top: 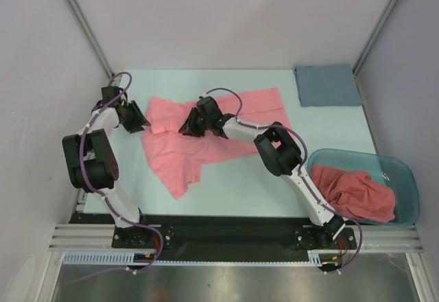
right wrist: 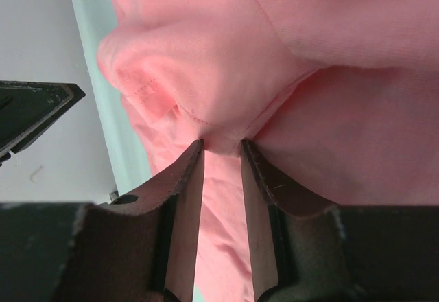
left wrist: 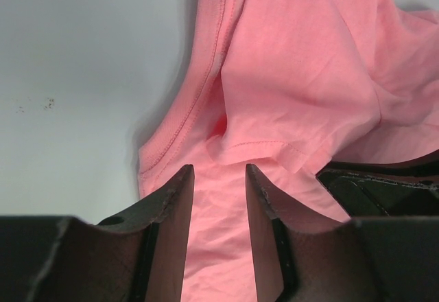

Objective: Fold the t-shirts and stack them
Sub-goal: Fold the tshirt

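Observation:
One salmon-pink t-shirt (top: 171, 158) lies loosely spread and rumpled on the table. My left gripper (top: 140, 122) sits at its left edge. In the left wrist view its jaws (left wrist: 218, 170) stand narrow, with wrinkled pink fabric (left wrist: 302, 62) filling the gap between them. My right gripper (top: 186, 127) is over the shirt's middle. Its fingertips (right wrist: 222, 143) pinch a gathered fold with a stitched hem (right wrist: 199, 120), and creases run out from the tips. More pink t-shirts (top: 353, 192) lie heaped in the teal tub (top: 405, 171).
A grey-blue cloth (top: 328, 86) lies flat at the back right corner. The tub stands at the right near edge beside the right arm's base. Grey walls close the table on the left, back and right.

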Tool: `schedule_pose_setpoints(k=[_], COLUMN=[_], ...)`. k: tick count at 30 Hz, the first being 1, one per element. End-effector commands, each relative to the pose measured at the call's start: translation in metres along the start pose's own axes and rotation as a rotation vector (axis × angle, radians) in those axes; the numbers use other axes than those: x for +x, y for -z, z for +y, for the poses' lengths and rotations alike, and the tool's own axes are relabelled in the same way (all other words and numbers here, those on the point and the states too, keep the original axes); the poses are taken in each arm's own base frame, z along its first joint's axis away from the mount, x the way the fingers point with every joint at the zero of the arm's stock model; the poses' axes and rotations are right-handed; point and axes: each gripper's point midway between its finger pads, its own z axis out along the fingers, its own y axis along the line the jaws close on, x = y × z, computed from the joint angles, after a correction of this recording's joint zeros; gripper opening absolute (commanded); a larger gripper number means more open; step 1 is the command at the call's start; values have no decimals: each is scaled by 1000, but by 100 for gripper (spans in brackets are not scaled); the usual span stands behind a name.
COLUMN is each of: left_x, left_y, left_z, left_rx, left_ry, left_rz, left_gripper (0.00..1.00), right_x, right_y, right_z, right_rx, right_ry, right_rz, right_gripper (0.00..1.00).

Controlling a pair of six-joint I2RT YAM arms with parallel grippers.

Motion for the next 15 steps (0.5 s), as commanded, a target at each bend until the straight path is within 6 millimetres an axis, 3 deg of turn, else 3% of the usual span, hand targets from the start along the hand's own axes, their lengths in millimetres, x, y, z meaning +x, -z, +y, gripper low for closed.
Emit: schedule_pose_setpoints(k=[1,8,15], left_x=[-11,-2,13], left_y=[13,0,-20], left_z=[-10,-8,-1], left_rx=[45,64,68], left_ry=[-13,-2,27], left_rz=[-57,-23,21], left_gripper=[41,44,39], right_x=[0,-4,-3], right_y=[-8,-4,-1], right_z=[6,8,7], right_rx=[-21,-12,-6], right_ry=[-29,-22,-22], right_rz=[-9,-23,-18], right_gripper=[33,23,17])
